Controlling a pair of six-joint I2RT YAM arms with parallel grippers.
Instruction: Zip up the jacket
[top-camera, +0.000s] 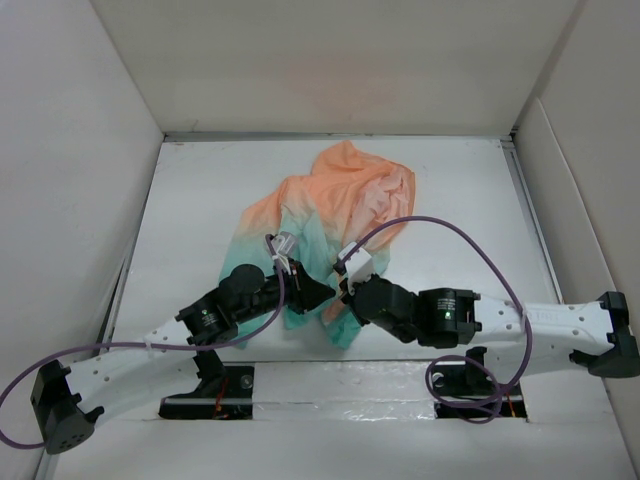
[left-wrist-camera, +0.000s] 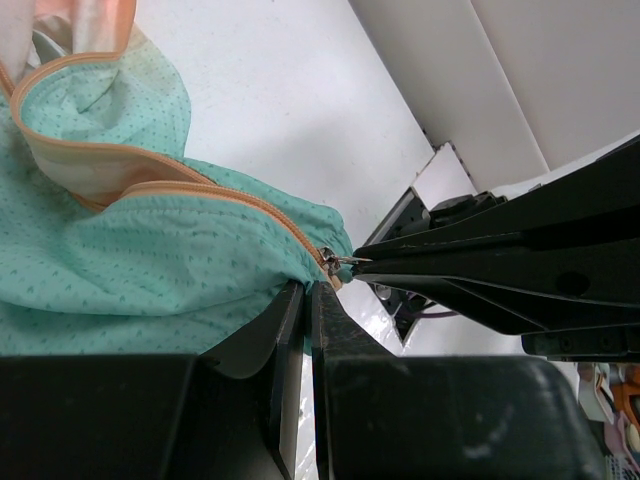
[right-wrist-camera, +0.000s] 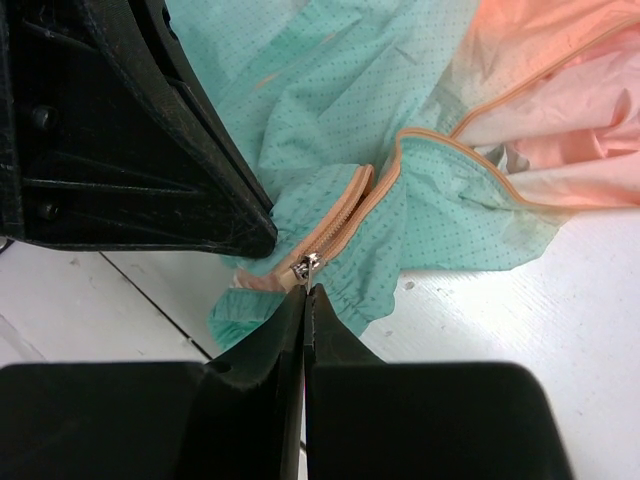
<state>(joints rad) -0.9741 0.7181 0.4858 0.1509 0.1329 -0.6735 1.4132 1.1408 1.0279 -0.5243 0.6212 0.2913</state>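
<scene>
Right gripper (right-wrist-camera: 306, 291) on jacket (right-wrist-camera: 400, 90) zipper pull (right-wrist-camera: 304, 268)

The jacket (top-camera: 335, 215) lies crumpled on the desk (top-camera: 200, 200), ahead of both end effectors, with its hem end nearest them. The left end effector (top-camera: 322, 292) and right end effector (top-camera: 346, 290) meet almost tip to tip at that hem, the left one on the left. The pull (right-wrist-camera: 305, 268) sits at the right end effector's tips. The hem edge is at the left one's tips. From the pull, the zipper (right-wrist-camera: 350, 210) runs away ahead.
</scene>
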